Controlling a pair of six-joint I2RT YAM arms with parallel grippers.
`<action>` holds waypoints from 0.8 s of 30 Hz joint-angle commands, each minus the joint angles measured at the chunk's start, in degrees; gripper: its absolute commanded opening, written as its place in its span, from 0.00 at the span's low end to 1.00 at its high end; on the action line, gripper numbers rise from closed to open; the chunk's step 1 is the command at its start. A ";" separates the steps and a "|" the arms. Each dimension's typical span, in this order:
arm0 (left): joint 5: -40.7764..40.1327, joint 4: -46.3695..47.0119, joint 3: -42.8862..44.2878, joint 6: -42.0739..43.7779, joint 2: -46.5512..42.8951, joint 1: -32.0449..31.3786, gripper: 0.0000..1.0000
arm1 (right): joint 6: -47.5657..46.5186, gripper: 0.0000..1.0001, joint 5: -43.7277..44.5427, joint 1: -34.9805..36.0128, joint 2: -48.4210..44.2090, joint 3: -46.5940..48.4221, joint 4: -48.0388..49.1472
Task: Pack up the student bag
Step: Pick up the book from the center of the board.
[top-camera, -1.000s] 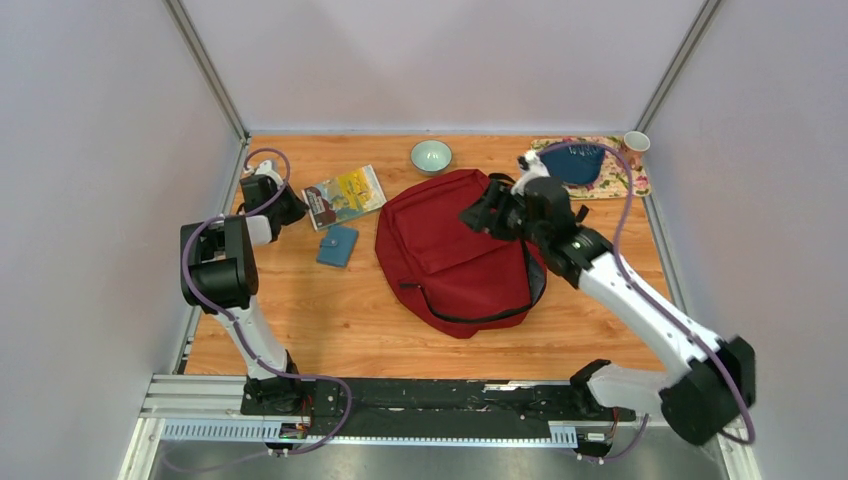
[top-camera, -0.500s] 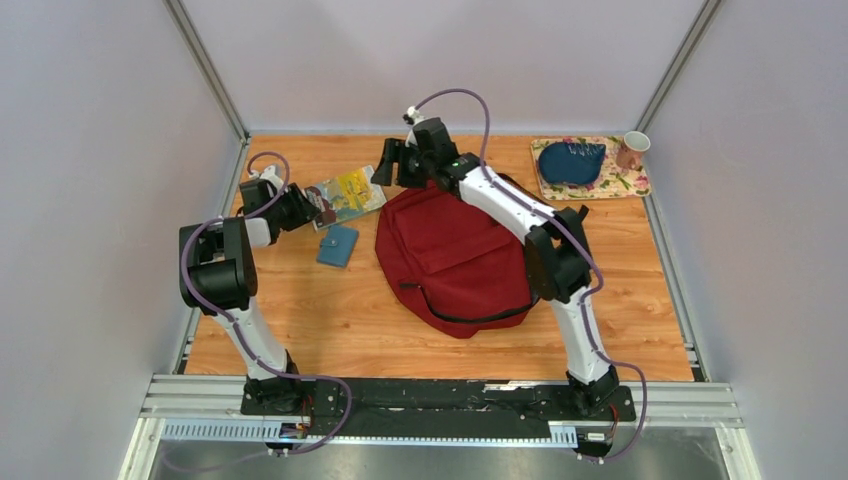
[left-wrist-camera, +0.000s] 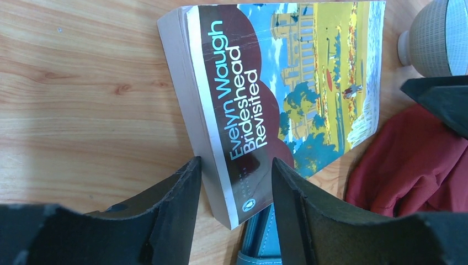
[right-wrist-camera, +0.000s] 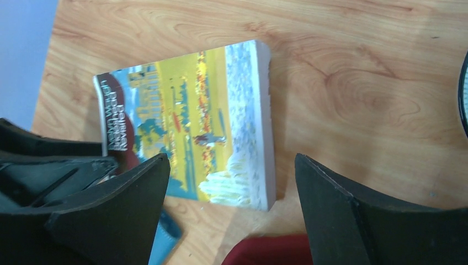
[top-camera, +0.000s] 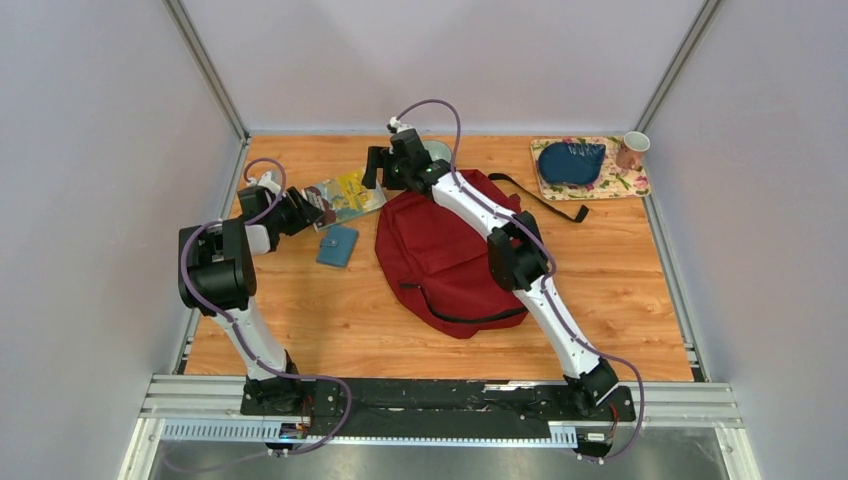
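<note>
One bag (top-camera: 445, 250) lies flat at the middle of the tabletop (top-camera: 620, 300), rounded end toward 6 o'clock and a loose strap off toward 2 o'clock. From above I cannot tell whether its mouth is unzipped. Just off its 10 o'clock corner lies the book (top-camera: 345, 196), face up, with its long axis running roughly 8 to 2 o'clock. A small blue wallet (top-camera: 337, 245) sits just at the book's 6 o'clock, and a bowl (left-wrist-camera: 436, 36) stands beyond its 2 o'clock end.

Both arms meet at that book. The left fingers (left-wrist-camera: 176, 193) are parted and set astride a corner of the 8 o'clock end, one beside the page edge and the other over the dark cover. They hold nothing, and whether they touch the book is unclear. The right fingers (right-wrist-camera: 127, 204) stand wider, spread above the opposite end with the book lying free beneath them.

The left arm looks better placed, since the book's corner already sits between its fingers and closing there would likely take it. The bag lies toward 4 o'clock from that grasp, so the carry is short.
</note>
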 commanded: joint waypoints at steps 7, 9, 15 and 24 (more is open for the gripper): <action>2.80 3.27 -0.43 -1.47 -0.74 0.56 0.59 | -1.40 0.86 -6.17 0.41 9.76 10.35 3.33; 3.24 3.79 -0.34 -1.74 -0.57 0.56 0.59 | 1.31 0.82 -9.25 0.32 11.17 10.36 4.20; 5.96 6.78 -0.25 -4.54 0.66 0.48 0.60 | 3.79 0.47 -19.90 1.29 10.57 8.07 10.10; 7.37 7.93 -0.86 -5.78 1.02 0.56 0.58 | 6.78 0.07 -30.27 1.81 6.52 5.79 14.84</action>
